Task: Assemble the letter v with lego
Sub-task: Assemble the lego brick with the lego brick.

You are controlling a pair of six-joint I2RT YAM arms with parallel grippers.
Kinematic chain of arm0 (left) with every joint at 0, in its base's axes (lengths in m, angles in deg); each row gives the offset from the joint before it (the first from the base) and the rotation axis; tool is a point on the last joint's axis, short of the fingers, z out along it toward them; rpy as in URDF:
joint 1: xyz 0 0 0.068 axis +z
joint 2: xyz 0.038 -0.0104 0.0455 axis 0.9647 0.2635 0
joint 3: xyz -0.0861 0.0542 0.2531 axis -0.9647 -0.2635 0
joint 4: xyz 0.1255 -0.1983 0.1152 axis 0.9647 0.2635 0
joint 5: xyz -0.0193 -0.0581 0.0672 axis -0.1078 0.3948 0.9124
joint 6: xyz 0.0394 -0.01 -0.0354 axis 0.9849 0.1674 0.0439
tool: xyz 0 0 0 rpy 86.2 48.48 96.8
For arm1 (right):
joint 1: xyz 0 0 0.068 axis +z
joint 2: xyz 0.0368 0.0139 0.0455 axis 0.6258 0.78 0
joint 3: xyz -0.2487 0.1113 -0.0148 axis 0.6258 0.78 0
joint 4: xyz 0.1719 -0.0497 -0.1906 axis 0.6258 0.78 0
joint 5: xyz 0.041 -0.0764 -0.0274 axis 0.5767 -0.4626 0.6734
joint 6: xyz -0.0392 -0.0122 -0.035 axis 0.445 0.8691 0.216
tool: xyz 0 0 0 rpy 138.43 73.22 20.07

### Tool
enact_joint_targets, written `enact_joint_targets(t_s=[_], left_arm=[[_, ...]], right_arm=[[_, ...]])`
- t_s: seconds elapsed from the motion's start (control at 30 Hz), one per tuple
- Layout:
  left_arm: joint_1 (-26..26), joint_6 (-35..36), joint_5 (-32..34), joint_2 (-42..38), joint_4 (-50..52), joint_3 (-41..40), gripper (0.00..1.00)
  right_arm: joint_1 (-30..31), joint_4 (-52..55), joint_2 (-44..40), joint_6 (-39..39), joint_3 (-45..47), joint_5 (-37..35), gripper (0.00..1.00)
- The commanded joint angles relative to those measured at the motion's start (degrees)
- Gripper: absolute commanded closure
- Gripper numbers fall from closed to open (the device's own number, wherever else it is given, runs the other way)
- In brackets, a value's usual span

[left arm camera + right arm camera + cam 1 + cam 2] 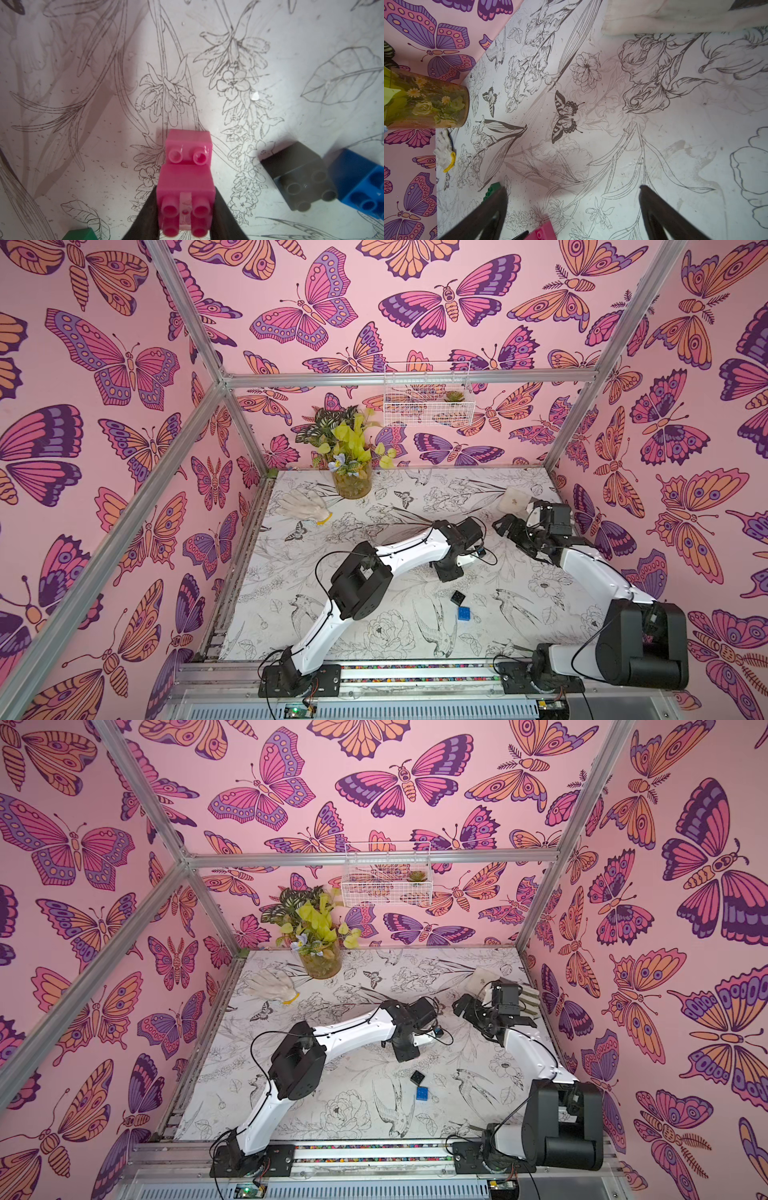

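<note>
Now reaches from 7 o'clock to the middle of the table (316, 572), elbow high, wrist down, with left gripper (185, 207) clamped on pink bricks (188, 153), two joined in a step, studs showing. At 5 o'clock of it, black brick (458, 596) just beside blue brick (464, 612). At 2 o'clock, right gripper (573, 197) spread wide, empty.

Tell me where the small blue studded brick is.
In both top views the small blue studded brick lies on the flower-printed tabletop, right beside the small black studded brick, on its near side.
</note>
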Motion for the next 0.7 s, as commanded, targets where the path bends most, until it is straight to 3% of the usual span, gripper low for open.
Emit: enact_joint_targets(t_s=[0.0,0.17,0.4,0.67], left_arm=[[0.6,-0.8,-2.6,5.9,7.7,-2.3,0.74],[0.8,0.6,-7.2,6.0,10.4,-1.5,0.74],[1.6,1.1,-6.2,5.3,10.4,-2.0,0.74],[1.2,0.0,-4.2,10.1,11.3,4.2,0.74]], right_arm=[[0.4,-0.6,-0.4,-0.3,0.1,0.7,0.01],[0.4,-0.5,-0.6,-0.1,0.1,0.8,0.01],[0.5,-0.8,-0.2,-0.6,0.2,0.9,0.01],[0.5,-0.4,-0.8,-0.3,0.2,0.6,0.01]])
